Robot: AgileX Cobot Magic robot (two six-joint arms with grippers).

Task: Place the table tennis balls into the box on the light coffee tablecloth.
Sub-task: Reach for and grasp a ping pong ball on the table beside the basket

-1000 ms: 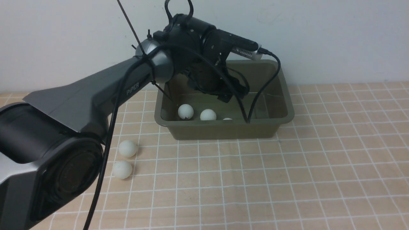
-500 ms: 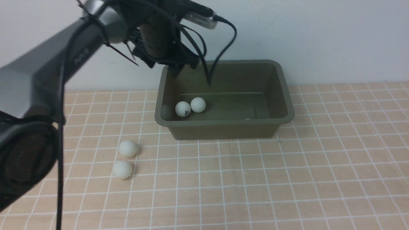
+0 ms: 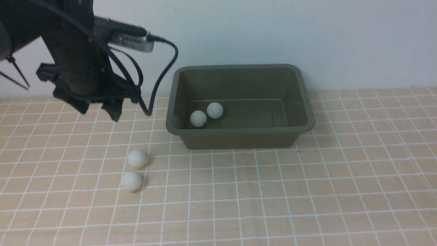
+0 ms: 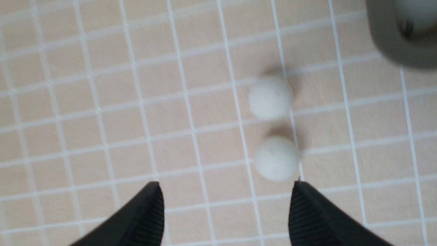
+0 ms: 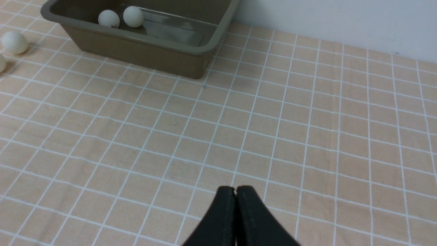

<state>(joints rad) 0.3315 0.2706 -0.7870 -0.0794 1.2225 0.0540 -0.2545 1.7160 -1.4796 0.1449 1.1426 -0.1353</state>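
**Three balls in the box, two loose on the cloth**

Front view: raised at the far left above the light coffee tablecloth (image 3: 307,191), the left gripper (image 3: 99,112), jaws pointing down, spread wide, holding nothing. Looped beside it, a black cable (image 3: 167,65). To the right and clear of the gripper, the olive-green box (image 3: 239,140), set on the cloth close to the pale wall (image 3: 307,34). Inside, toward its left end, one white ball (image 3: 198,118) by the near wall and a second ball (image 3: 215,110) just behind it, touching or nearly so; a third is hidden behind the near wall. Out on the cloth, in front of the box's left corner, a farther ball (image 3: 137,159) and a nearer ball (image 3: 131,181), just beside each other.

Left wrist view: left gripper (image 4: 226,186) wide open, dark ribbed fingers (image 4: 143,218) far apart, only bare cloth between. Just off one fingertip, the nearer loose ball (image 4: 277,158); past it, across a small gap, the other loose ball (image 4: 270,97). Beyond those, a blurred corner of the box (image 4: 392,51).

Right wrist view: right gripper (image 5: 235,189) closed tight, fingers pressed together, empty, over open cloth well apart from the box (image 5: 143,51). In the box, a ball with a small dark mark (image 5: 108,18) beside a plain ball (image 5: 133,16). Near the box on the cloth, one loose ball (image 5: 14,42) and part of the other.
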